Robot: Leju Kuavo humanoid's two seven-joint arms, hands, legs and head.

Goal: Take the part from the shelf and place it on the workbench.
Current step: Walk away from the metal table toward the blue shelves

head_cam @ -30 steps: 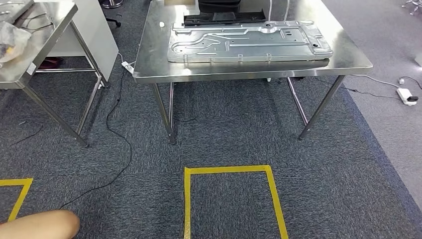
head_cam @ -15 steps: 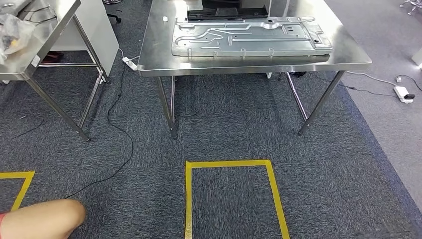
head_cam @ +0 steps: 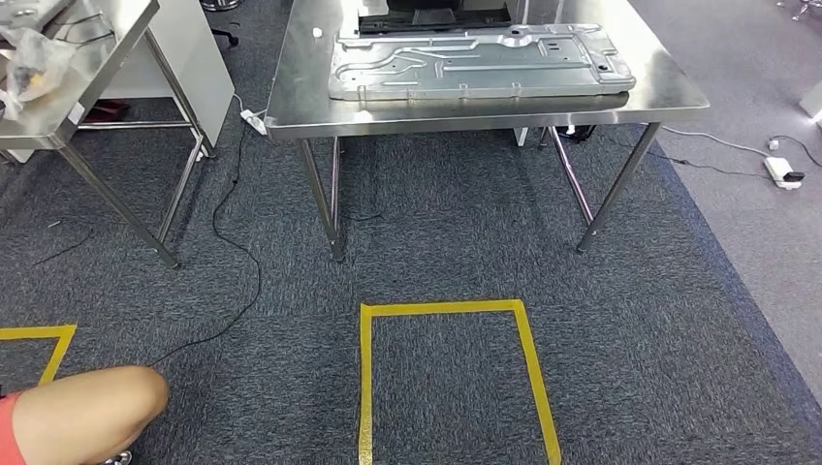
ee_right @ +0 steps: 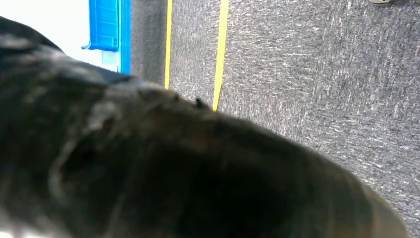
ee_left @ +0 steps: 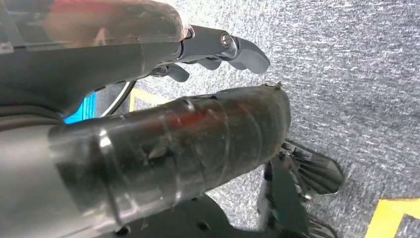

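A large stamped metal panel [head_cam: 475, 63] lies flat on the steel workbench [head_cam: 485, 114] at the far middle of the head view. In the left wrist view my left hand [ee_left: 213, 99] hangs over grey carpet. Its thick thumb [ee_left: 208, 139] and dark fingers [ee_left: 237, 49] are spread apart, with nothing between them. In the right wrist view my right hand [ee_right: 173, 173] is a dark blur close to the lens, and how its fingers lie cannot be made out.
A yellow tape square [head_cam: 446, 310] marks the carpet in front of the workbench. A second steel table [head_cam: 68, 116] stands at the far left, with cables [head_cam: 242, 281] on the floor beside it. A power strip [head_cam: 783, 172] lies at right. A person's bare leg [head_cam: 87, 412] is at lower left.
The whole head picture has shifted: the workbench and tape square sit higher in frame, so the camera has moved. More of the person's leg is in view at lower left.
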